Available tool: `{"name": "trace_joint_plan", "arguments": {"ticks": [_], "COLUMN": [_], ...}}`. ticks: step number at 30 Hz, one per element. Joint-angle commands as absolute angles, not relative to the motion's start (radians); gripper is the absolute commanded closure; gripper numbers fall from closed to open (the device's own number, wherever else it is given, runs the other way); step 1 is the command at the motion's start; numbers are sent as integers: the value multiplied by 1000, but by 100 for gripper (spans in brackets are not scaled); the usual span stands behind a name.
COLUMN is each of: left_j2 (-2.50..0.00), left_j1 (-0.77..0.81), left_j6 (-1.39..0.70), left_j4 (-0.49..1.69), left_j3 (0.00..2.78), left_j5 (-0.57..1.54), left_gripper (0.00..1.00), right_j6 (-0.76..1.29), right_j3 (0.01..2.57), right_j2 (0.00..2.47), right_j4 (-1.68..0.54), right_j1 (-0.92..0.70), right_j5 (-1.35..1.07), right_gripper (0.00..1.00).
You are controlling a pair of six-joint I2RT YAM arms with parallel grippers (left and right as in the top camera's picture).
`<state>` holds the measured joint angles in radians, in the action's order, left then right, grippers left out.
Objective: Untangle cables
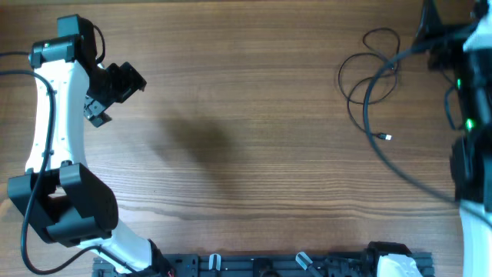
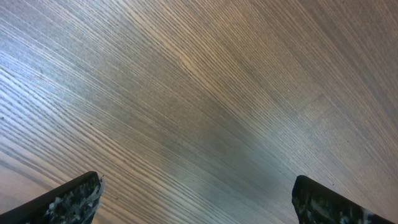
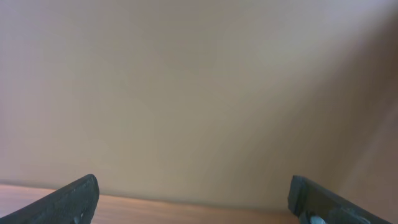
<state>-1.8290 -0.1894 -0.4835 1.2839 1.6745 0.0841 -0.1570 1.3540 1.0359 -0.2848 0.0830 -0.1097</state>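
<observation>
The cables (image 1: pixel 355 77) are thin black cords lying in loose overlapping loops on the wooden table at the far right. One strand ends in a small light plug (image 1: pixel 386 137). My left gripper (image 1: pixel 121 81) hovers at the far left, a long way from the cables. It is open and empty, with only bare wood between its fingers (image 2: pixel 196 190). My right gripper (image 3: pixel 193 190) is open and empty and faces a plain wall beyond the table's far edge. In the overhead view it sits at the top right corner (image 1: pixel 427 29), just right of the cables. No cable shows in either wrist view.
A thicker black wire (image 1: pixel 370 115) from the right arm arcs over the cables' right side and runs to the arm's base. The right arm (image 1: pixel 473 115) fills the right edge. A black rail (image 1: pixel 254 263) runs along the front edge.
</observation>
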Motion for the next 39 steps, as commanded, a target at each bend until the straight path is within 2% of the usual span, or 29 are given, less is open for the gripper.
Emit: {"name": "trace_joint_plan", "arguments": {"ticks": [1,20,39], "left_j2": [-1833,-1833,-1833], "left_j1": [-193,-193,-193], "left_j6": [-476,-476,-476], "left_j4": [1283,1283,1283], "left_j3": [1676,1676,1676], "left_j5": [96,96,96], "left_gripper": [0,0,0], "right_j6": [-155,-155,-161], "right_j3": [1353,1345,1084], "right_j2": [893,680,267], "right_j4": [-277,-251,-117], "right_j1": [80,80,43], "right_j5": [-342,-376,-382], "right_gripper": [0,0,0]}}
